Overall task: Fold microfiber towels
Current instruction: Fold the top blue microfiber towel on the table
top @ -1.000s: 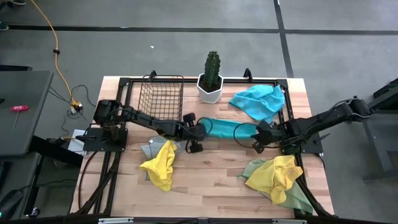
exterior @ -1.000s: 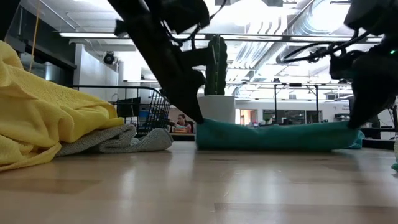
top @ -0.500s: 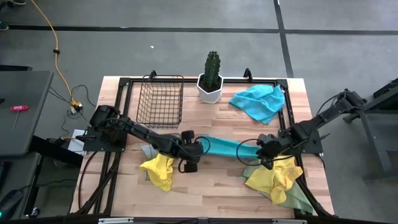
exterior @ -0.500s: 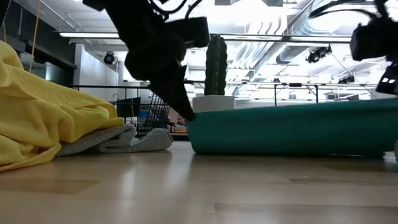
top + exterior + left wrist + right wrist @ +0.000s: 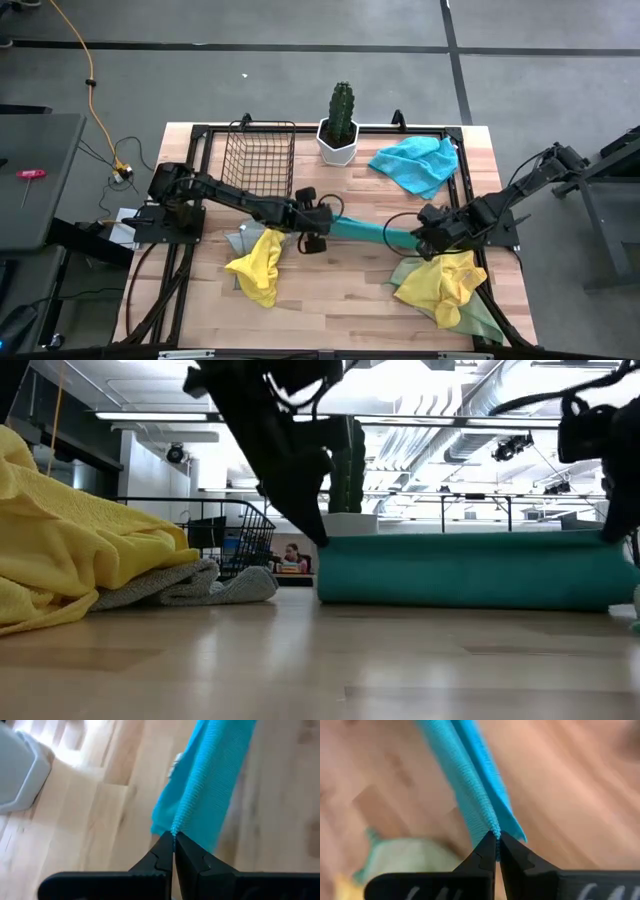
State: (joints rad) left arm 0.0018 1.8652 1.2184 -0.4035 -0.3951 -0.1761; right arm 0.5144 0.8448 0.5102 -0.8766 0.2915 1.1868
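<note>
A turquoise microfiber towel stretches across the table's middle between my two grippers. My left gripper is shut on its left end, and my right gripper is shut on its right end. In the low view the towel stands as a long upright band. A second turquoise towel lies crumpled at the far right. A yellow towel rests on a grey one at the left. Another yellow towel lies on a pale green one at the near right. My left gripper pinches the towel's upper edge at its left end between its two fingertips, slanting down from the table's left. The cloth runs taut away from the fingers, and its lower edge is down at the table. My right gripper pinches the upper edge at the towel's right end between its fingertips, slanting down from the table's right. Layers of cloth meet at the fingers; how many, I cannot tell. The towel is drawn taut toward the other gripper.
A black wire basket and a cactus in a white pot stand at the far edge. A black frame runs around the table. Bare wood lies between the two towel piles at the near side.
Both grippers have carried the turquoise towel toward the table's near edge and raised its held edge, so it now stands as a taller, taut band. My left gripper has then drawn back a little toward the far edge. Both stayed shut.
</note>
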